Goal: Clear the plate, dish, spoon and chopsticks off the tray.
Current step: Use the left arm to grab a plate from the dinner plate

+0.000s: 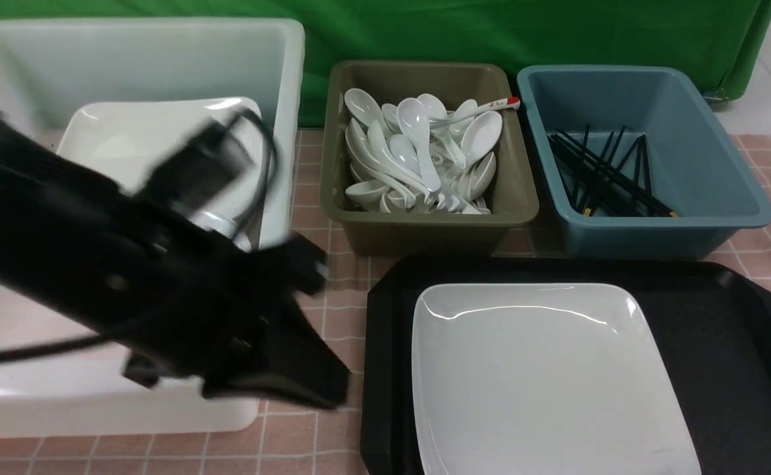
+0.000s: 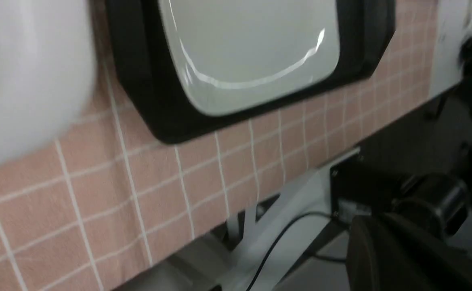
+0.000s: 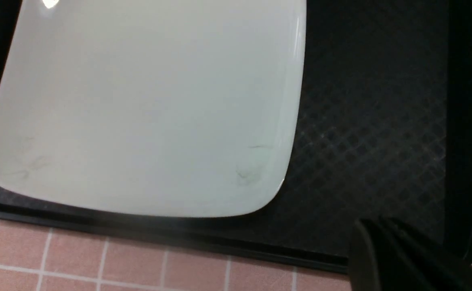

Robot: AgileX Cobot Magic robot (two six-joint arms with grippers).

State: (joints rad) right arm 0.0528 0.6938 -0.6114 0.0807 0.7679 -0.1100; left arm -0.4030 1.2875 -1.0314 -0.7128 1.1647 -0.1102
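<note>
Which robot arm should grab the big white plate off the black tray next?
Probably the left. The left gripper, shut, hangs just beside the tray's left edge, close to where the plate lies, and the white bin holding a second plate is on that side too.

The table before me wears a pink cloth (image 1: 306,422) ruled in thin white squares. On my left side a big white tub (image 1: 286,86) stands on it. At the middle of the far side sits an olive bin (image 1: 425,234) with a blue bin (image 1: 655,241) just beside it on the right, a strip of cloth showing between them. The black tray (image 1: 721,316) lies flat on the cloth nearer to me, its far rim close under those two bins.
</note>
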